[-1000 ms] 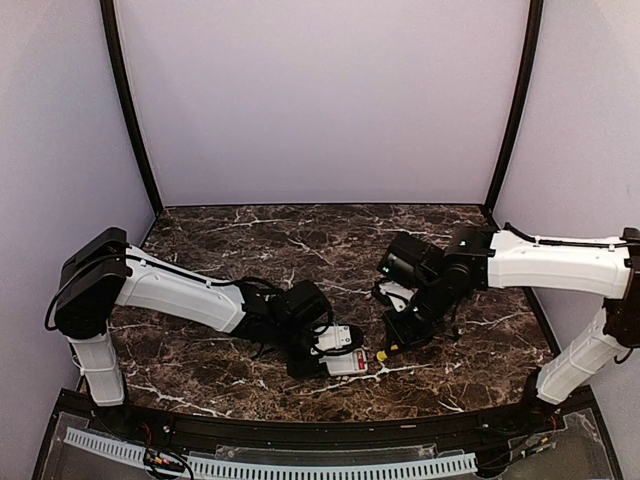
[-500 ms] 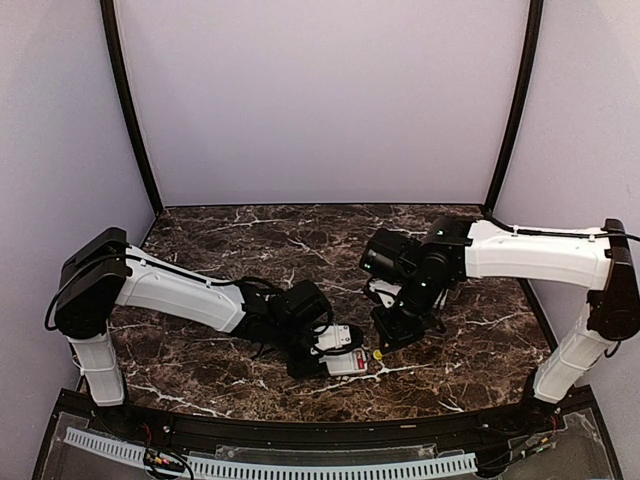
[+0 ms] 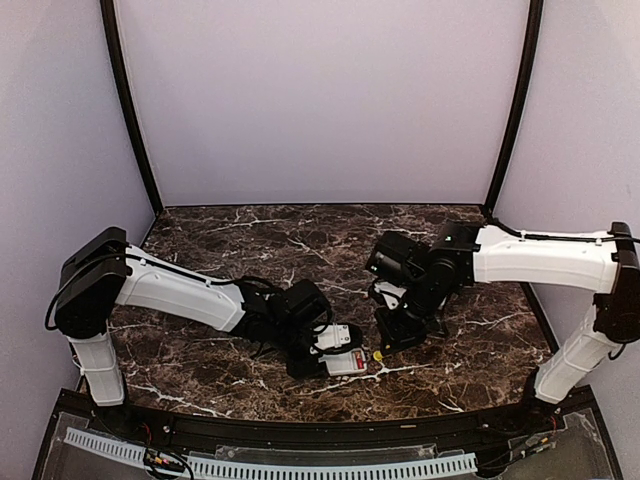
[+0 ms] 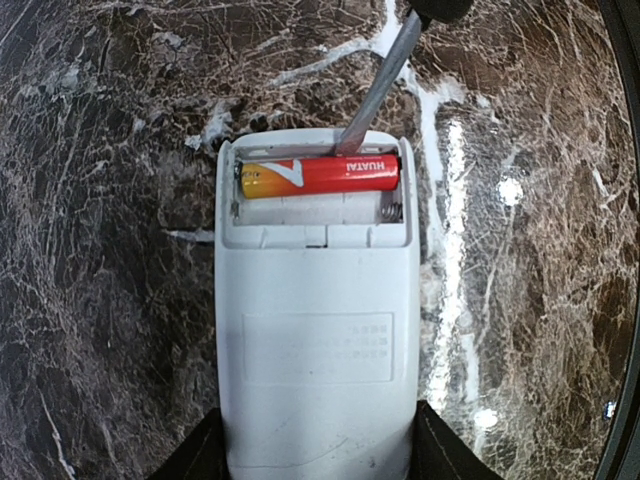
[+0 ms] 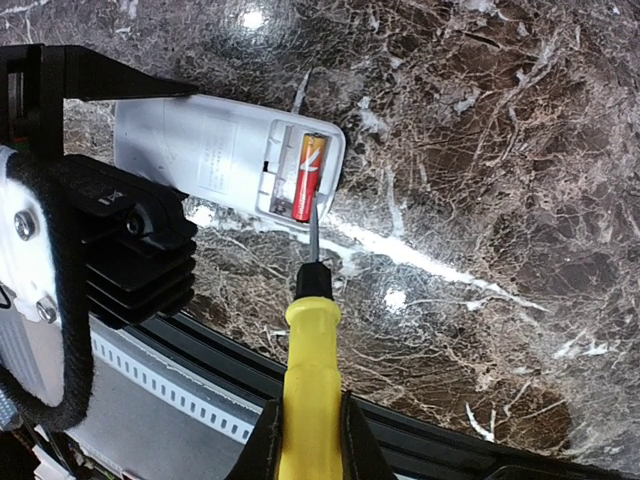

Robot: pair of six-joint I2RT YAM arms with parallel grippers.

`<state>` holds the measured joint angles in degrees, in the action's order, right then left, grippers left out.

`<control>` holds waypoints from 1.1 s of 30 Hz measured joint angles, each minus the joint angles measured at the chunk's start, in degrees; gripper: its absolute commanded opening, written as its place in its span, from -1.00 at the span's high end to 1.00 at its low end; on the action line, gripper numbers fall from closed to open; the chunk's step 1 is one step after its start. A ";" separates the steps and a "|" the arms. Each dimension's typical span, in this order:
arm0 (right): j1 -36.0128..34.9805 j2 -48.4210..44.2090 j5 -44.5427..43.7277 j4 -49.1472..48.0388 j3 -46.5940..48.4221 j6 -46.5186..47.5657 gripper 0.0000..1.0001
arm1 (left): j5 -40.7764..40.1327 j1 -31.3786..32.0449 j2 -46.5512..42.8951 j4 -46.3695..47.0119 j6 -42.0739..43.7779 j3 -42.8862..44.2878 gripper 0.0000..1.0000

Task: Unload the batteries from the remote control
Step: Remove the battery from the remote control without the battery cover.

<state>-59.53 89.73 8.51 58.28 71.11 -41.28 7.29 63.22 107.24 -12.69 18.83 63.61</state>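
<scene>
The white remote control (image 4: 318,330) lies back-up on the marble, its battery bay uncovered. One red and yellow battery (image 4: 320,177) lies crosswise in the far slot. The slot beside it holds only a bare spring (image 4: 390,209). My left gripper (image 4: 316,460) is shut on the remote's sides. My right gripper (image 5: 310,440) is shut on a yellow-handled screwdriver (image 5: 313,370). Its metal shaft (image 4: 375,90) slants down, and its tip rests at the battery's edge near the red end (image 5: 305,195). From above, the remote (image 3: 346,361) sits between the two grippers.
A black rail (image 3: 330,432) borders the table's near edge close to the remote. The left arm's black wrist housing (image 5: 120,250) stands just left of the screwdriver. Purple walls enclose the dark marble table (image 3: 250,240).
The right arm swung left toward the remote, then eased back slightly, keeping the screwdriver at the battery bay. The left arm and remote stayed still.
</scene>
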 measured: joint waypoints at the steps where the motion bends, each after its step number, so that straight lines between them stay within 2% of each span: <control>1: 0.42 -0.63 0.57 -0.81 -0.92 -0.02 1.00 | 0.02 -0.02 0.00 -0.04 0.00 0.00 0.26; 22: 10.43 -16.52 12.74 -20.35 -23.21 -0.96 1.00 | -0.28 -0.11 0.02 -0.72 0.04 0.24 0.26; 33: 17.90 -26.18 20.24 -28.94 -33.31 -0.46 1.00 | -0.31 -0.11 0.48 -0.83 0.48 0.76 0.26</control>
<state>-41.63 63.55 28.75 29.34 37.80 -41.74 6.98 63.11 107.72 -13.52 19.31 64.38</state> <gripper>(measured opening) 0.140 0.566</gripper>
